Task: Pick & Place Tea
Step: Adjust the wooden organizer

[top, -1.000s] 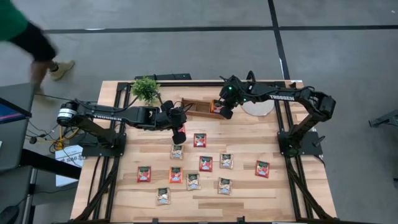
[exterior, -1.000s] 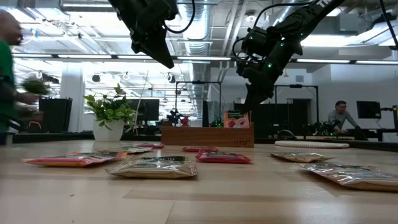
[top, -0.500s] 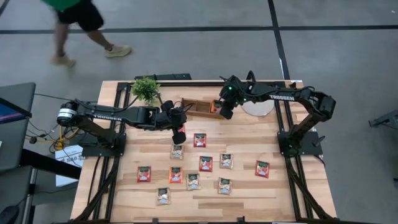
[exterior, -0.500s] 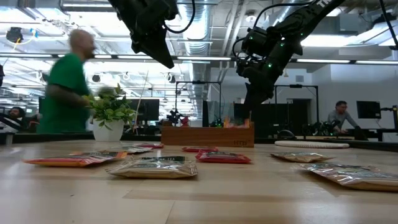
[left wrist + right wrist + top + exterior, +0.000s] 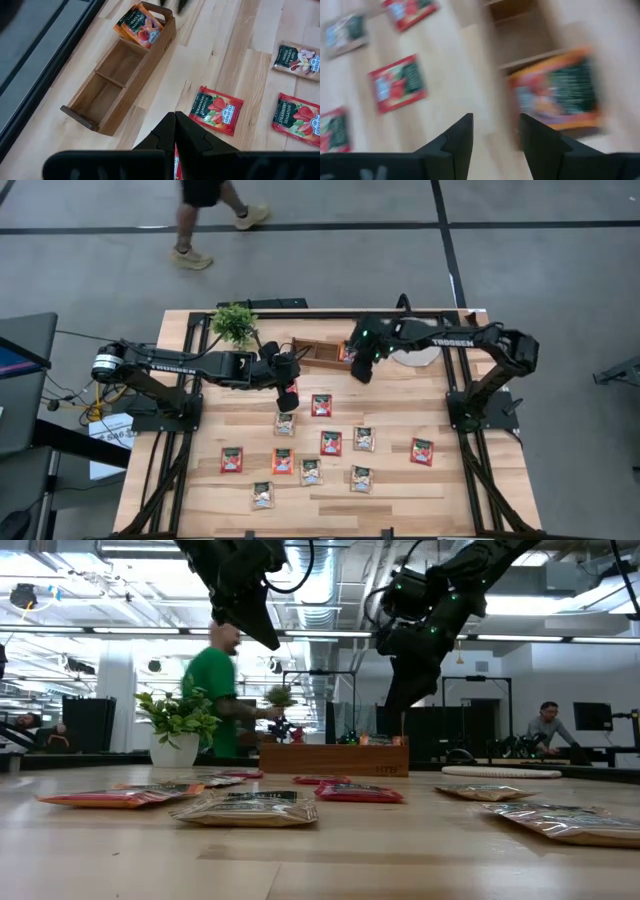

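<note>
Several tea sachets, red, orange and pale, lie flat on the wooden table (image 5: 400, 480), such as a red one (image 5: 321, 405) and a pale one (image 5: 285, 423). Orange sachets (image 5: 141, 27) lean in the right-end compartment of the brown tray (image 5: 318, 352). My right gripper (image 5: 495, 122) hangs open above and just near of that compartment, with nothing between its fingers. My left gripper (image 5: 289, 394) is shut, high over the table near the tray's left end. A thin red strip (image 5: 176, 157) shows in the seam of its fingers. My left gripper shows a red strip (image 5: 176, 157) between its shut fingers in the left wrist view. I cannot tell whether that is a sachet held edge-on or one lying on the table below. The low view shows nothing hanging under the fingertips (image 5: 272, 640).
A potted plant (image 5: 233, 323) stands at the far left by the tray. A round pale disc (image 5: 415, 352) lies right of the tray, under my right arm. A person (image 5: 215, 200) walks on the floor beyond the far edge. Bare wood lies along the table's right side.
The orange sachet that stood up out of the tray's right compartment under my right gripper has sunk down into it. My right gripper has let go and drawn slightly toward the near edge. The person has walked rightward past the far edge.
</note>
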